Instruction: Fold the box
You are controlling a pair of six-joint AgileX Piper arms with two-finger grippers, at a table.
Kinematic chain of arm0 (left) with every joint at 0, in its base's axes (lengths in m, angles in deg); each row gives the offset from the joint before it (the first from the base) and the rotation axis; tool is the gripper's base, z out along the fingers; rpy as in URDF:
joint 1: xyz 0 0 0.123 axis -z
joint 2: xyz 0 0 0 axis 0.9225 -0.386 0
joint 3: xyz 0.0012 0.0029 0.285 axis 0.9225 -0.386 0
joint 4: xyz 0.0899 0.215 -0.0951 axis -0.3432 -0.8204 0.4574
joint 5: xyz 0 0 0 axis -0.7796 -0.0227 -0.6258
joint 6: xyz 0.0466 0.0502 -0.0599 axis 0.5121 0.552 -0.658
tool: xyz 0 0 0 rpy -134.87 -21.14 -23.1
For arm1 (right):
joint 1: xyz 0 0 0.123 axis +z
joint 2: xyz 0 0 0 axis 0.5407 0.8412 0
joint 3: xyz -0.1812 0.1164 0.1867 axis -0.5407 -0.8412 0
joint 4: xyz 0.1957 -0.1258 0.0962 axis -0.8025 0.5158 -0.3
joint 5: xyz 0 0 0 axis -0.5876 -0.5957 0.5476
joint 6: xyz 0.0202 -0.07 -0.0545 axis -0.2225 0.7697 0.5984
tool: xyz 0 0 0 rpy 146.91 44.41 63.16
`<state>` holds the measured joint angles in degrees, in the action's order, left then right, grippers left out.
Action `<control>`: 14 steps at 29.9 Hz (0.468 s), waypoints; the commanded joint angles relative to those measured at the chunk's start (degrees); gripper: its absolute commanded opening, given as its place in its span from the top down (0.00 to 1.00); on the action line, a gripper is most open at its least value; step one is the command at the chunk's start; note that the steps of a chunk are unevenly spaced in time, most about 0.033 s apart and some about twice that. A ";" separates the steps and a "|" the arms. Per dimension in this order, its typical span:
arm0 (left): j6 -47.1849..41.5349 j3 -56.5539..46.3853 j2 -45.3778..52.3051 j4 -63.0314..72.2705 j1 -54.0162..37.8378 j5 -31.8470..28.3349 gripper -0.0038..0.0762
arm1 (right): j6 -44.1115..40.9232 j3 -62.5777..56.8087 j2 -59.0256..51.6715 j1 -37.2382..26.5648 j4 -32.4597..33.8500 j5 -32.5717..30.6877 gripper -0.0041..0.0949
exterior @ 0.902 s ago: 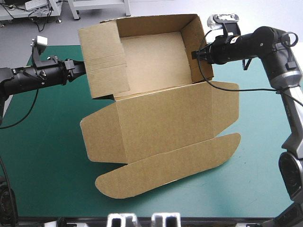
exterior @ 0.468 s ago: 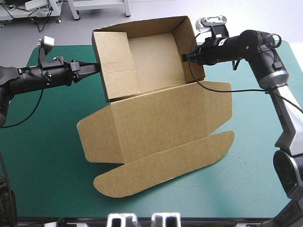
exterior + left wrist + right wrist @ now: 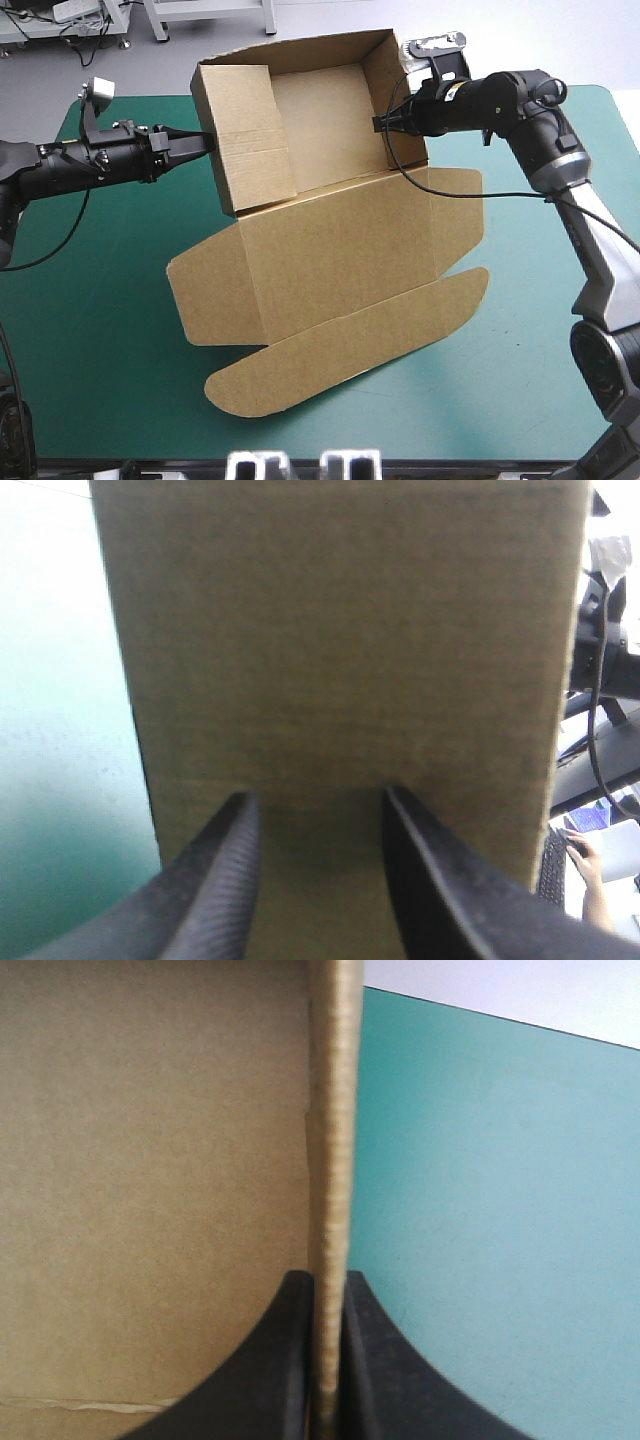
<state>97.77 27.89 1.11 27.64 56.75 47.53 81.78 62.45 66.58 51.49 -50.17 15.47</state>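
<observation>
The brown box is a tray with its walls raised, tipped up at the far side of the table. Its lid lies flat toward the front, ending in a rounded flap. My left gripper stands open, both fingertips against the outer face of the tray's left wall. In the left wrist view the left gripper has only that wall ahead of it. My right gripper pinches the right wall. The right wrist view shows the right gripper shut on that wall's edge.
The tray stands close to the far edge of the teal-green cover. The lid's side flaps spread out left and right on the table. The rounded flap reaches near the table's front edge.
My left gripper has moved right against the left wall, and my right gripper has shifted left with the right wall. The tray has turned and stands about as steep as before; the lid slid slightly.
</observation>
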 commanded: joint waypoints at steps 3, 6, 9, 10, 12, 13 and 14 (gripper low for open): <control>-0.16 1.51 2.30 5.93 0.50 4.56 0.45 | -1.39 1.82 -0.93 1.11 -3.66 3.96 0.97; -0.16 1.51 2.30 5.93 0.50 4.56 0.45 | -1.52 1.82 0.24 1.11 -3.79 4.08 0.97; -0.16 1.51 2.30 5.93 0.50 4.56 0.45 | -1.52 1.82 0.83 1.11 -3.92 4.19 0.97; -0.16 1.51 2.30 5.93 0.50 4.56 0.45 | -1.52 1.82 0.94 1.11 -4.28 4.19 0.97; -0.16 1.51 2.30 5.18 0.50 4.31 0.45 | -1.52 1.82 0.94 1.11 -5.13 4.63 0.97; -0.16 1.51 2.30 4.59 0.50 4.06 0.45 | -1.52 1.82 0.94 1.11 -5.43 4.76 0.97; -0.16 1.51 2.30 3.56 0.50 3.73 0.45 | -1.52 1.82 0.94 1.11 -5.58 4.85 0.97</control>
<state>97.77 27.84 1.15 27.54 56.86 47.72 80.76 62.41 70.78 52.25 -51.56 16.05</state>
